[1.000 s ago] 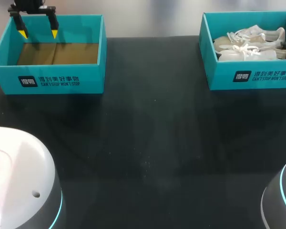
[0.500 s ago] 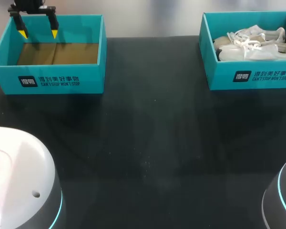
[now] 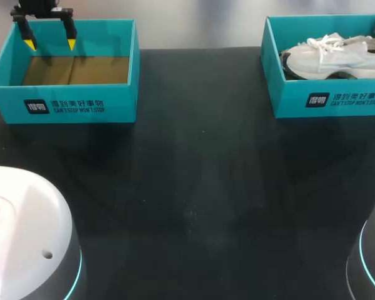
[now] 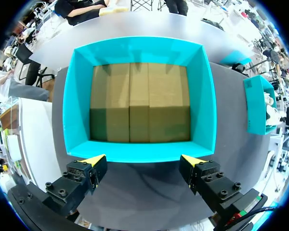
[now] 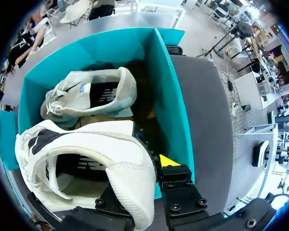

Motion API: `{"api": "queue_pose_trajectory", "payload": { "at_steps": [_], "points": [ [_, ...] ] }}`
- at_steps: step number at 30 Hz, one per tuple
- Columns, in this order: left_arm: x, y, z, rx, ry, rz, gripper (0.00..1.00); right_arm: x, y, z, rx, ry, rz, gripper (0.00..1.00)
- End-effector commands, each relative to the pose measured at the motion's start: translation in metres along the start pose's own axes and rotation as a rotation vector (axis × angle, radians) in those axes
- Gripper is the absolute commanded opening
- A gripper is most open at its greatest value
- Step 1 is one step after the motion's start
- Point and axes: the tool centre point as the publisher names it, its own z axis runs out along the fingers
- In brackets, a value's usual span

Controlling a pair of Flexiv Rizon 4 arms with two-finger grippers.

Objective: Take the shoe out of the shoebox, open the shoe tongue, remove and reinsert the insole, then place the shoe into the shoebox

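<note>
In the head view a white shoe [image 3: 331, 57] hangs tilted over the right teal shoebox [image 3: 328, 100], its toe toward the middle of the table. The right wrist view shows my right gripper [image 5: 142, 168] shut on the heel collar of this shoe [image 5: 86, 149]; one yellow fingertip [image 5: 167, 160] shows outside the heel, the other is hidden by the shoe. A second, beige-white shoe [image 5: 94, 94] lies upright in the shoebox [image 5: 161, 86] below. My left gripper [image 3: 50, 45] hangs open over the back of the left box [image 3: 62, 109], holding nothing.
The left teal box [image 4: 209, 106] holds only a brown cardboard floor; my left gripper [image 4: 144, 161] sits over its near wall. Between the two boxes lies the dark table [image 3: 194, 187]. The arm bases [image 3: 25, 237] fill the front corners.
The right gripper has lifted the white shoe up from among the pair in the right box, and it now stands above the box rim. The left arm has not moved.
</note>
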Motion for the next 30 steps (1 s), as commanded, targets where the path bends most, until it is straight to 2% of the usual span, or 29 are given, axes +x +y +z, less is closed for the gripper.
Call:
{"api": "queue_pose_trajectory", "payload": {
  "at_steps": [1, 11, 22, 30],
  "points": [
    [0.000, 0.000, 0.000, -0.001, 0.000, 0.000, 1.00, -0.005, -0.005, -0.021, -0.021, -0.013, 0.008, 0.00],
    [0.000, 0.000, 0.000, -0.001, 0.000, 0.000, 1.00, -0.014, 0.000, -0.046, -0.045, -0.030, 0.013, 0.00],
    [0.000, 0.000, 0.000, -0.001, 0.000, 0.000, 1.00, -0.018, 0.002, -0.104, -0.081, -0.080, 0.031, 0.00],
    [0.000, 0.000, 0.000, -0.001, 0.000, 0.000, 1.00, -0.005, -0.011, -0.147, -0.093, -0.149, 0.017, 0.00]
  ]
}}
